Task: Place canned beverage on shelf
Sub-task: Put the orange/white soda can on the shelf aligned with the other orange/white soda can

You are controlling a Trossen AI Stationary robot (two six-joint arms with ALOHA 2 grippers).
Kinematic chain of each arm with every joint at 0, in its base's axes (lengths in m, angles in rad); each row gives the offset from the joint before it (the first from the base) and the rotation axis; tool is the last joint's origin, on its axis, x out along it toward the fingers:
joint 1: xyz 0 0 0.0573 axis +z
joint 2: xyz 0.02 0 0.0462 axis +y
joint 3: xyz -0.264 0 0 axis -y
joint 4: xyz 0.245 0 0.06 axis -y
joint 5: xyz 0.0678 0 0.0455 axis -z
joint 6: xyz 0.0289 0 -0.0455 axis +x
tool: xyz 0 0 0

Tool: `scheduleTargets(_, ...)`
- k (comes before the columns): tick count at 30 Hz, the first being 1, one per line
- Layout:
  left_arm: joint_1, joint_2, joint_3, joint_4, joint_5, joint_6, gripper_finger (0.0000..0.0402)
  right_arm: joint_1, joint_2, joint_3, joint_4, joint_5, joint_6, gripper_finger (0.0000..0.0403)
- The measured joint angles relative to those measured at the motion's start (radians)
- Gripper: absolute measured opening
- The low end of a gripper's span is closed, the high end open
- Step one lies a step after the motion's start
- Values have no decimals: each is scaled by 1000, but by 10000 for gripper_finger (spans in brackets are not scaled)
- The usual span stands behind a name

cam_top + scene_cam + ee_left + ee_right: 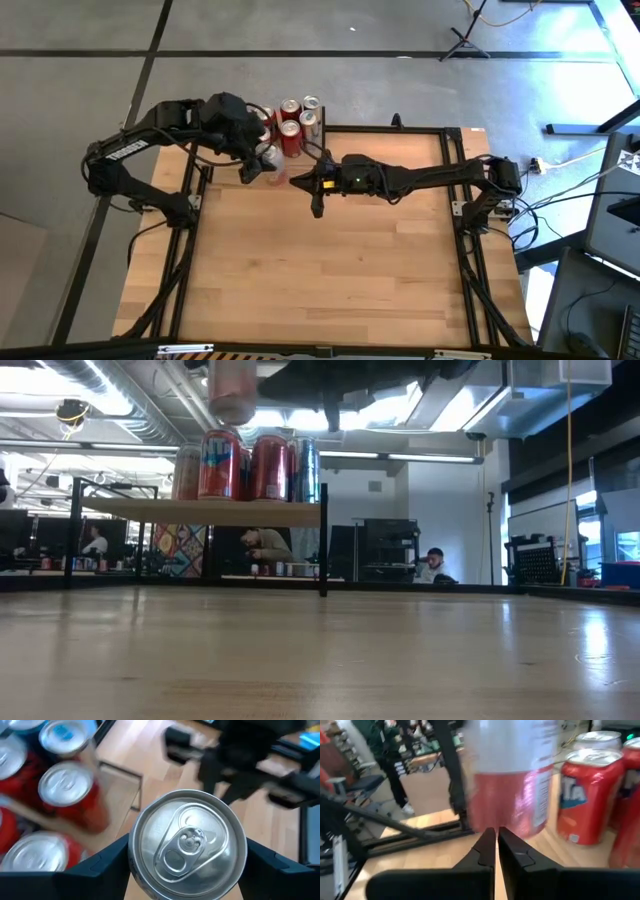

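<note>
My left gripper is shut on a pink-and-white can with a silver top, held high above the table; the low view shows the can's lower end above the level of the shelf. The shelf, a light-wood board on black posts, stands at the table's far left. Several red and blue cans stand upright on it. My right gripper is shut and empty over the table's middle, just to the right of the held can. My left gripper pinches the can between its two fingers, one on each side of the can's wall below the top rim. The fingers come from above, pointing down. The can is upright, its top up, lifted clear of table and shelf.
The cans fill the shelf's right end; its left part is bare in the low view. The wide wooden tabletop lies toward the near edge. People sit at desks in the room behind.
</note>
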Motion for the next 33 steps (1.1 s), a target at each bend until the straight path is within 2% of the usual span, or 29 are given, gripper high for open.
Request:
scheduleTargets(5,1,-48,1,-117,-42,-24,273,2,-57,1,-62,0,-63,12)
scheduleTargets(10,1,-91,1,-256,-101,-48,267,1,-100,2,-135,62,-100,12)
scheduleTargets(14,3,-131,1,-305,-202,-48,266,1,-122,2,-148,78,-100,12)
scheduleTargets(18,44,-167,-29,-292,-250,-36,266,0,-123,2,-166,78,-100,12)
scheduleTargets(22,128,-211,-120,-266,-247,22,266,-5,-123,2,-160,79,-106,12)
scheduleTargets(28,276,-263,-309,-137,-148,135,266,-22,-123,2,-160,87,-124,12)
scheduleTargets(33,359,-263,-375,-81,-101,231,265,-21,-123,2,-161,87,-124,12)
